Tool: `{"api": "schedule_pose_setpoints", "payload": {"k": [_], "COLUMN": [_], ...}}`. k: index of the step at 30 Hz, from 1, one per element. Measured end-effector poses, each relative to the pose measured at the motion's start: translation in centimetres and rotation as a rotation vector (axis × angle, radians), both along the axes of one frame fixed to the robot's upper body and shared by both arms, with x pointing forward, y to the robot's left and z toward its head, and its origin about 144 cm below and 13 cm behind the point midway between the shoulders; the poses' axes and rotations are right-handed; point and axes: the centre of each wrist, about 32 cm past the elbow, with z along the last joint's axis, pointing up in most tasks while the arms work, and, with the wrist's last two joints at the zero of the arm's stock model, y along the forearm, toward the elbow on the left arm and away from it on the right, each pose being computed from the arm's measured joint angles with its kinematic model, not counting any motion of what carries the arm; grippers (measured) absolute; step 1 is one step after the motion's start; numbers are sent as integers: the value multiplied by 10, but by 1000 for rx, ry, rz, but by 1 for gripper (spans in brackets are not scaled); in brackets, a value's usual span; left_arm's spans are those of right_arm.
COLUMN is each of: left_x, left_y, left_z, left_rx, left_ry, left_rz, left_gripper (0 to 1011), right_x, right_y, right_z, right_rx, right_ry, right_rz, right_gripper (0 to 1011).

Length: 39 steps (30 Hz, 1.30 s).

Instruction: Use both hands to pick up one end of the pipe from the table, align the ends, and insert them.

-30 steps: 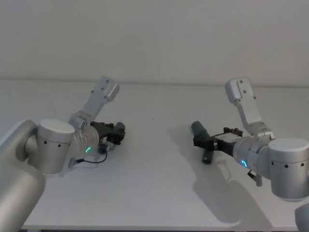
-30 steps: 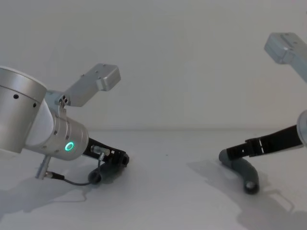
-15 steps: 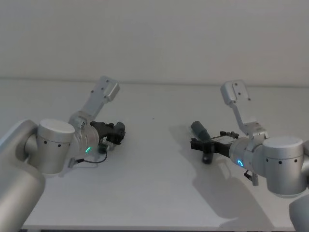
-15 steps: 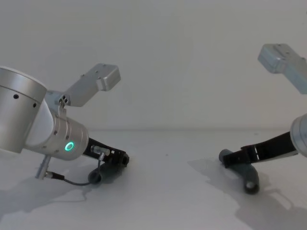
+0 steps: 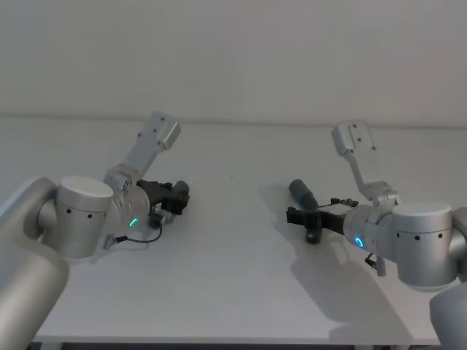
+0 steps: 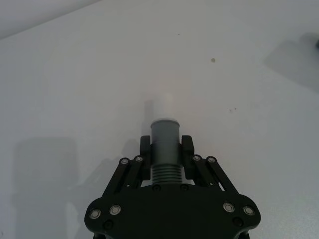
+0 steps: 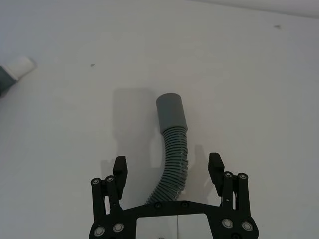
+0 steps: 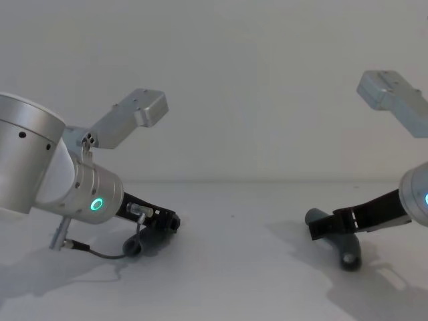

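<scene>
My left black gripper [image 6: 166, 145] clamps a dark grey ribbed hose [image 6: 165, 132]. My right gripper [image 7: 168, 164], open, straddles the second hose [image 7: 172, 114] for grasping.

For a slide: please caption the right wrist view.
Open right gripper straddles the ribbed bend of a grey pipe piece lying on the white table, fingers clear of it.

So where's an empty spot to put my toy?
The widest bare patch of the table lies in the middle, between the left end effector and the right end effector. The far strip behind them is bare too. Crowded: around the left pipe piece and the right pipe piece.
</scene>
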Motion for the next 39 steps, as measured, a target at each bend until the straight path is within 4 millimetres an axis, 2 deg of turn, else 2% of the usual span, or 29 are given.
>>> {"api": "schedule_pose_setpoints", "payload": {"k": [30,39], "left_x": [0,0], "left_y": [0,0], "left_z": [0,0], "left_rx": [0,0], "left_ry": [0,0], "left_rz": [0,0], "left_gripper": [346,346], "right_x": [6,6], "right_y": [6,6], "right_z": [-6,-6], "right_rx": [-9,-10], "right_ry": [15,15], "right_rz": [2,3], "right_gripper": [998,807]}}
